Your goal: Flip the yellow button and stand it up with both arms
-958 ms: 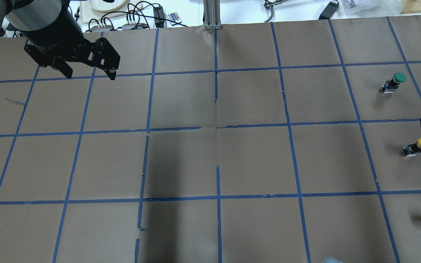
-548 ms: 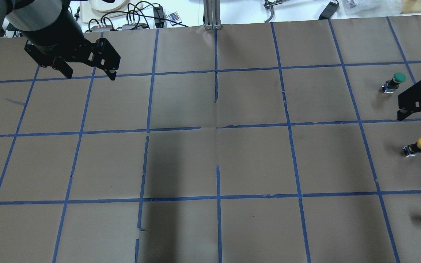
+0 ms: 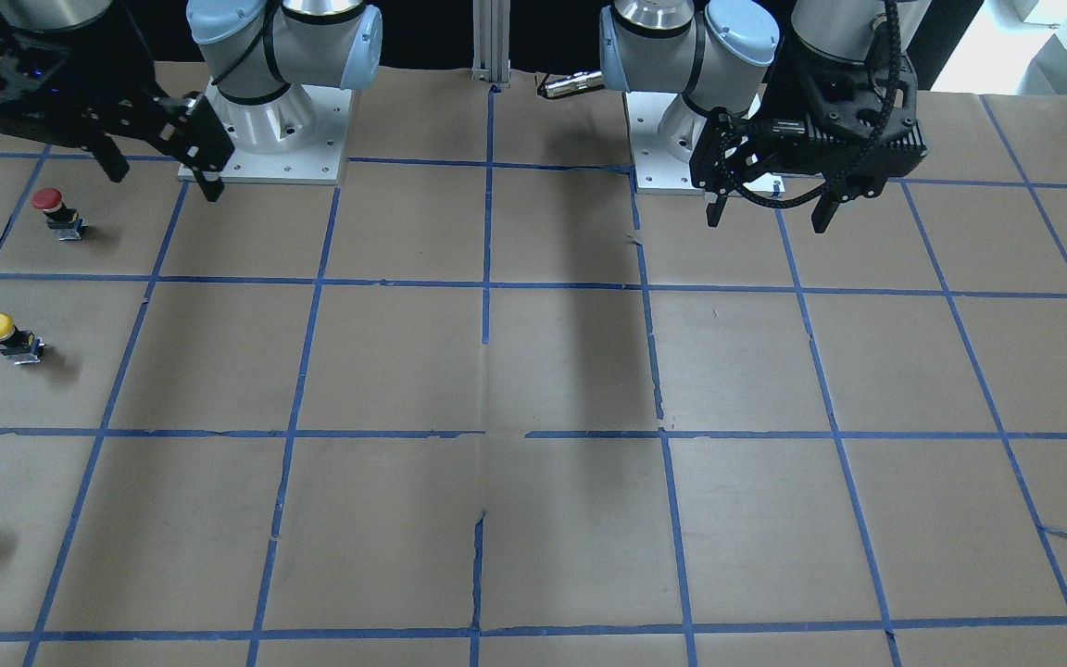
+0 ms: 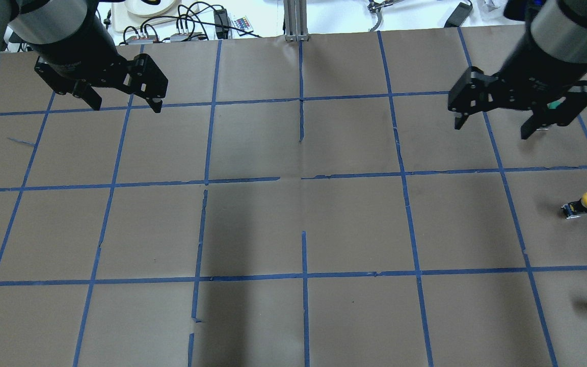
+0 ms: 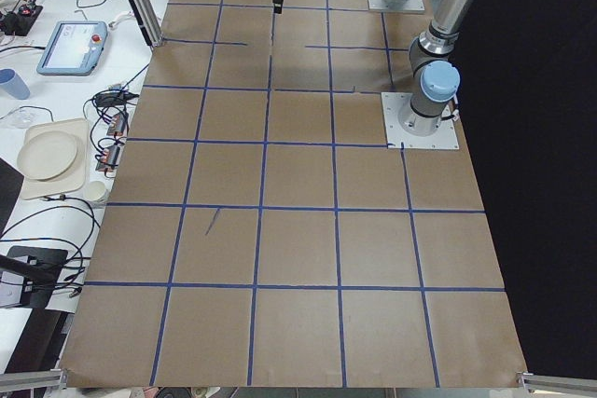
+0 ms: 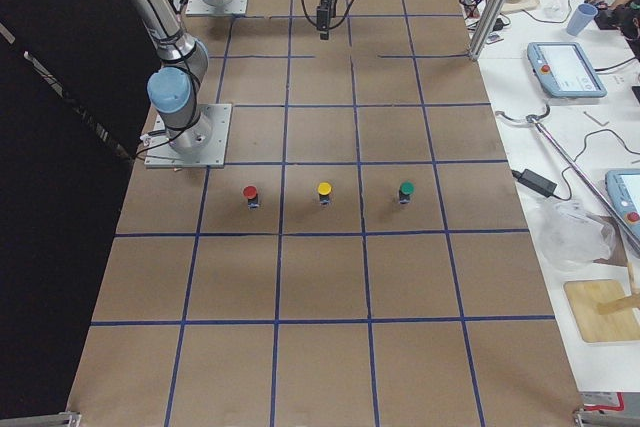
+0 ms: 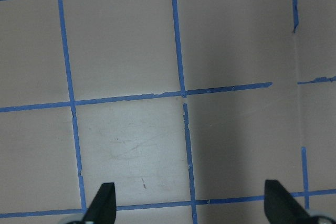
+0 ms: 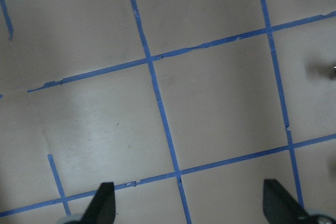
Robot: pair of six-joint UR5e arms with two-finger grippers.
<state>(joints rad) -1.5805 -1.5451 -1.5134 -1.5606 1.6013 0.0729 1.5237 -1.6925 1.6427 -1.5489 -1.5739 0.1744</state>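
The yellow button (image 4: pixel 584 204) sits near the table's right edge, yellow cap above its black-and-grey block; it also shows in the front view (image 3: pixel 1 335) and the right side view (image 6: pixel 323 191). My right gripper (image 4: pixel 491 130) hangs open and empty over the table, beyond the button and left of it, well apart from it; it also shows in the front view (image 3: pixel 165 185). My left gripper (image 4: pixel 125 104) hangs open and empty over the far left of the table, and shows in the front view (image 3: pixel 765 224). Both wrist views show only taped paper between spread fingertips (image 7: pixel 102 205) (image 8: pixel 102 205).
A red button (image 3: pixel 54 211) stands in the square nearer the robot's base. A green button (image 6: pixel 406 191) stands in the square beyond the yellow one, mostly hidden behind my right gripper in the overhead view. Blue tape divides the brown paper into squares. Cables and clutter lie beyond the far edge.
My right gripper has come in from the right edge, moving left and farther from the robot, and now covers the green button in the overhead view. The left gripper and the buttons have not moved.
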